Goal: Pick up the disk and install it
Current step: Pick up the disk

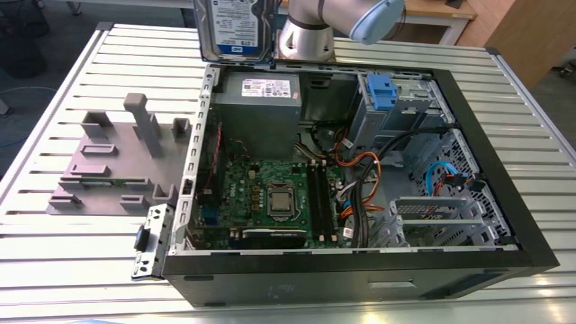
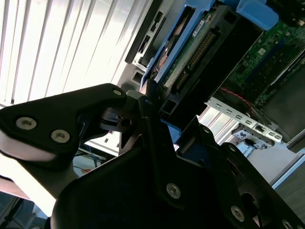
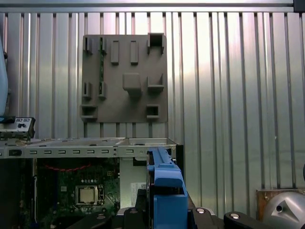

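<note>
Jaws are closed on the disk (image 1: 232, 30), which hangs upright in the air above the rear edge of the computer case (image 1: 360, 283), close beside the arm (image 1: 311, 34). In both wrist views its blue rail juts out ahead of the jaws, with the case's motherboard below.

By my reading the pick-up is done: the disk is lifted well clear of the grey slotted holder (image 1: 108, 169). The install is not yet done. The drive bay (image 1: 419, 101) sits at the case's far corner on the exterior view's right, apart from the disk.

Counted by size:
- one slatted metal bench (image 1: 54, 256)
- one case, lying open on it
- one holder beside the case
- one drive bay
- one disk
- one blue bracket (image 1: 382, 91) on the bay
</note>
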`<state>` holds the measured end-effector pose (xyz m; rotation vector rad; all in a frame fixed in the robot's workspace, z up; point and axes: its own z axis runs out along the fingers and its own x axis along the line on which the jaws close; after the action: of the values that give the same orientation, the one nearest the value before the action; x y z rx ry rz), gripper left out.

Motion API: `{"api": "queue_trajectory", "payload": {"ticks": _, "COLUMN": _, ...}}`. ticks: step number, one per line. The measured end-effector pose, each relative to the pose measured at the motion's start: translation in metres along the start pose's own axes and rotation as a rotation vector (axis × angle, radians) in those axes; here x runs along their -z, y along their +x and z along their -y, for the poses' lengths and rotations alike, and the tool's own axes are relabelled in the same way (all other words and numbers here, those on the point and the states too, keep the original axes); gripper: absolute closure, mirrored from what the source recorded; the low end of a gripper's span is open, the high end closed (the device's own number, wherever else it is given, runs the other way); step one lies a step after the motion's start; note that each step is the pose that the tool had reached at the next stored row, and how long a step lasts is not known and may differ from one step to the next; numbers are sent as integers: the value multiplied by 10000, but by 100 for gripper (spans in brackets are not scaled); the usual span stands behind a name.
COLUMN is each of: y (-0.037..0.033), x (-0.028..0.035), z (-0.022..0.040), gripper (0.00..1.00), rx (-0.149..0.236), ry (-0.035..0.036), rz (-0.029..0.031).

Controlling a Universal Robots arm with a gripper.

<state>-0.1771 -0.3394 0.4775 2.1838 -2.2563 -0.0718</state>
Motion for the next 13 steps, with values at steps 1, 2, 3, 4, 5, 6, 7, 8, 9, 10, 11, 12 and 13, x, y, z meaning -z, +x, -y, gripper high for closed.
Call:
{"api": "queue_trajectory", "payload": {"ticks": 1, "y": 0, "x": 0, "z": 3, "gripper": 63, "rx": 0, "ry": 0, "rz": 0}}
{"api": "queue_trajectory", "payload": {"ticks": 2, "y": 0, "x": 0, "z": 5, "gripper": 63, "rx": 0, "ry": 0, "rz": 0}}
{"api": "queue_trajectory", "payload": {"ticks": 3, "y": 0, "x": 0, "z": 7, "gripper": 63, "rx": 0, "ry": 0, "rz": 0}}
{"api": "queue_trajectory", "payload": {"ticks": 4, "y": 0, "x": 0, "z": 10, "gripper": 63, "rx": 0, "ry": 0, "rz": -1}}
{"api": "queue_trajectory", "payload": {"ticks": 5, "y": 0, "x": 0, "z": 12, "gripper": 63, "rx": 0, "ry": 0, "rz": -1}}
{"api": "queue_trajectory", "payload": {"ticks": 6, "y": 0, "x": 0, "z": 14, "gripper": 63, "rx": 0, "ry": 0, "rz": -1}}
{"api": "queue_trajectory", "payload": {"ticks": 7, "y": 0, "x": 1, "z": 16, "gripper": 63, "rx": 1, "ry": 0, "rz": -1}}
{"api": "queue_trajectory", "payload": {"ticks": 8, "y": -1, "x": 1, "z": 18, "gripper": 63, "rx": 0, "ry": 0, "rz": -1}}
{"api": "queue_trajectory", "payload": {"ticks": 9, "y": -1, "x": 1, "z": 20, "gripper": 63, "rx": 0, "ry": 0, "rz": -2}}
{"api": "queue_trajectory", "payload": {"ticks": 10, "y": -1, "x": 1, "z": 22, "gripper": 63, "rx": 0, "ry": 0, "rz": -2}}
{"api": "queue_trajectory", "payload": {"ticks": 11, "y": -1, "x": 1, "z": 25, "gripper": 63, "rx": 0, "ry": 0, "rz": -2}}
{"api": "queue_trajectory", "payload": {"ticks": 12, "y": -1, "x": 1, "z": 26, "gripper": 63, "rx": 0, "ry": 0, "rz": -2}}
{"api": "queue_trajectory", "payload": {"ticks": 13, "y": -1, "x": 1, "z": 28, "gripper": 63, "rx": 0, "ry": 0, "rz": -3}}
